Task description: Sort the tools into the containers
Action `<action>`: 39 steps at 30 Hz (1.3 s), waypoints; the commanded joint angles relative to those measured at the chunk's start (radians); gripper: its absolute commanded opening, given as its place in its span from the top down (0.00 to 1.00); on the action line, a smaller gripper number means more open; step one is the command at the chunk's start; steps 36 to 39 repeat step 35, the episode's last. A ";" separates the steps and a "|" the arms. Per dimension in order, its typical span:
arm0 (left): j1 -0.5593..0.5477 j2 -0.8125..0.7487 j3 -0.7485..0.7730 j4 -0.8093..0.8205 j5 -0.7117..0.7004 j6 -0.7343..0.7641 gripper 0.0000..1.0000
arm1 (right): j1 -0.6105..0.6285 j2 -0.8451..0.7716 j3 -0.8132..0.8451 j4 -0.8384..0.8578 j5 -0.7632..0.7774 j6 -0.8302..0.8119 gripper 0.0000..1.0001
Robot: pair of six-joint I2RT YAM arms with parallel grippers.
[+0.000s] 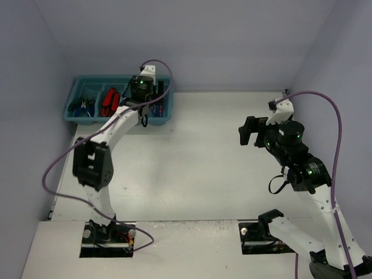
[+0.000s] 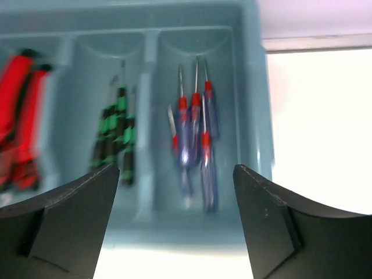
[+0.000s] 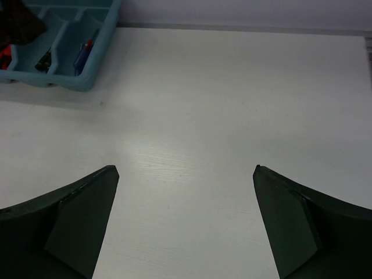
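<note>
The teal tray [image 1: 77, 87] stands at the table's far left corner. Blue- and green-handled pliers [image 1: 83, 105] lie in its left compartment, and red-and-black utility knives [image 1: 109, 102] [image 2: 22, 133] in the one beside it. Green-handled screwdrivers [image 2: 116, 131] fill the third compartment and blue-and-red screwdrivers [image 2: 195, 139] the rightmost. My left gripper [image 1: 143, 117] [image 2: 176, 171] hangs open above the tray's near right end, with nothing between its fingers. Over the bare table at the right, my right gripper [image 1: 249, 132] [image 3: 186, 168] stands wide open and holds nothing.
The white table [image 3: 221, 104] stretches between the tray [image 3: 87, 67] and the right arm. Grey walls close the back and both sides. Purple cables loop off both arms.
</note>
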 commanded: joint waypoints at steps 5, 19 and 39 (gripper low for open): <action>0.006 -0.712 -0.305 -0.217 0.047 0.093 0.21 | -0.006 -0.040 0.091 0.059 0.253 -0.072 0.00; 0.007 -1.411 -0.465 -0.593 -0.183 0.119 0.09 | -0.006 -0.098 0.026 0.063 0.384 -0.099 0.00; 0.005 -1.453 -0.493 -0.637 -0.236 0.058 0.08 | -0.006 -0.114 0.031 0.102 0.381 -0.077 0.00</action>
